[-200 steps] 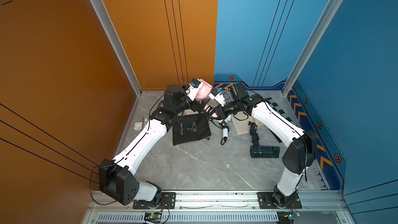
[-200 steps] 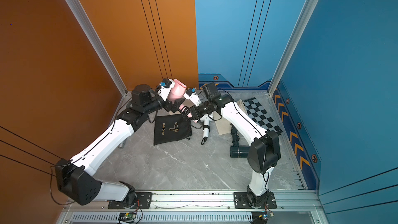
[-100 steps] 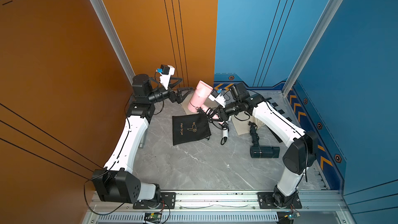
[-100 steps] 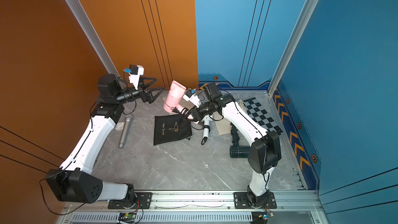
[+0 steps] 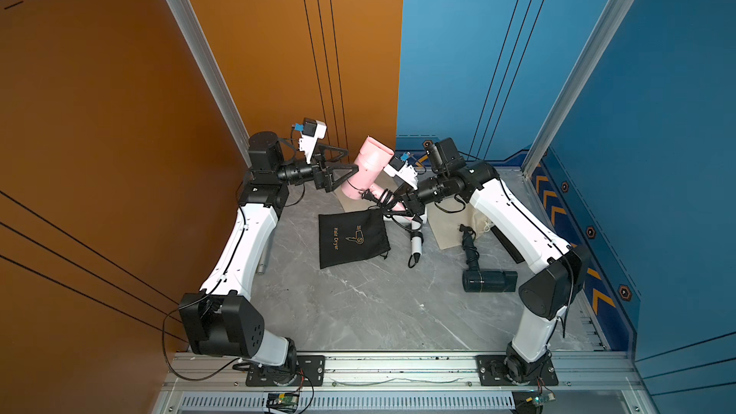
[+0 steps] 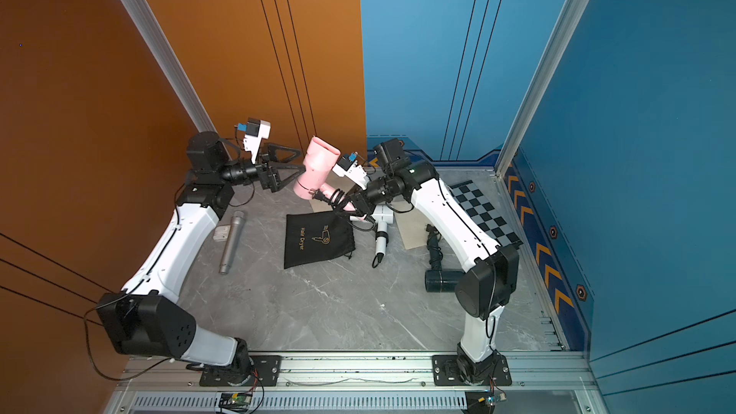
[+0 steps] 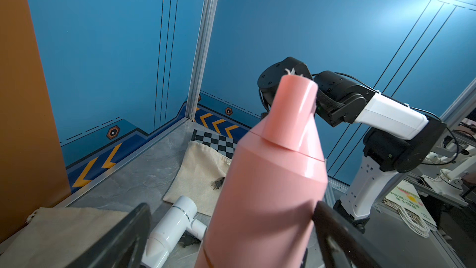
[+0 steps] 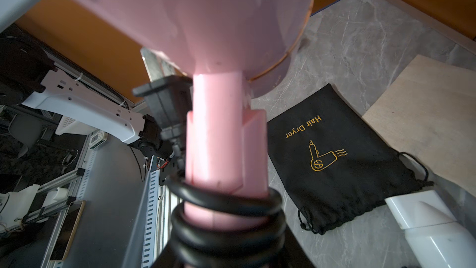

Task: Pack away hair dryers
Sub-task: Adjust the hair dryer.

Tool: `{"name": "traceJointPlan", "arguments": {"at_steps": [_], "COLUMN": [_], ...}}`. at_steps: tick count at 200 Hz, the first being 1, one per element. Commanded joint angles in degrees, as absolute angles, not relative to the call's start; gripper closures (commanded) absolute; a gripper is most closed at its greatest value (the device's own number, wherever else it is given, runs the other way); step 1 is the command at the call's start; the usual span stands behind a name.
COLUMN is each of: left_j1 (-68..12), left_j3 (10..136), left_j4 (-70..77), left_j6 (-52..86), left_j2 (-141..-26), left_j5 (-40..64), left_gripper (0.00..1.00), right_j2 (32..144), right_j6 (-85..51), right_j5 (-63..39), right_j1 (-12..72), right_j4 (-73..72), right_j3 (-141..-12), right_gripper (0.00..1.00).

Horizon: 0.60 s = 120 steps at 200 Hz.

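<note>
Since half a sec ago the left gripper point(image 5: 353, 160) came back to the pink plastic T-shaped hair dryer point(image 5: 368, 171). Its fingers are wide apart on either side of the barrel, not closed yet. The right gripper point(image 5: 392, 201) is clamped on the handle and holds the dryer raised beyond the far edge of the black cloth drawstring pouch point(image 5: 352, 238). Probably a handover/regrip. Both forearms reach about level.

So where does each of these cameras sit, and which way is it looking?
Both top views: high above the front rail, looking down at the table; both arms show whole, left tool and right tool both at the pink dryer.
Left wrist: on the left arm, looking past its black fingers at the dryer barrel and right arm.
Right wrist: on the right arm, looking along the dryer's handle toward the black pouch and left arm.
Shared: both wrist views catch the white dryer.
</note>
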<state>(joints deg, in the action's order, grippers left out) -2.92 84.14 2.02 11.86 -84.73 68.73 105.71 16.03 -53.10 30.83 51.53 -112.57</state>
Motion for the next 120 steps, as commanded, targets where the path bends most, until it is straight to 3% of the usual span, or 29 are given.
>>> {"name": "traceJointPlan", "arguments": {"at_steps": [1, 120], "left_j1": [-4.6, -7.5], "left_j3": [84.8, 82.5], "left_j4": [2.7, 2.7], "left_j6": [10.4, 8.7], "left_j2": [-84.2, -85.0], "left_j5": [70.3, 72.0], "left_gripper": [0.02, 0.05], "right_j2": [107.5, 110.0], "right_j6": [20.2, 20.5], "right_j5": [-55.3, -57.3], "right_j1": [32.3, 32.7], "right_j4": [54.7, 56.4], "right_j3": [-116.7, -119.8], "right_gripper": [0.82, 0.83]}}
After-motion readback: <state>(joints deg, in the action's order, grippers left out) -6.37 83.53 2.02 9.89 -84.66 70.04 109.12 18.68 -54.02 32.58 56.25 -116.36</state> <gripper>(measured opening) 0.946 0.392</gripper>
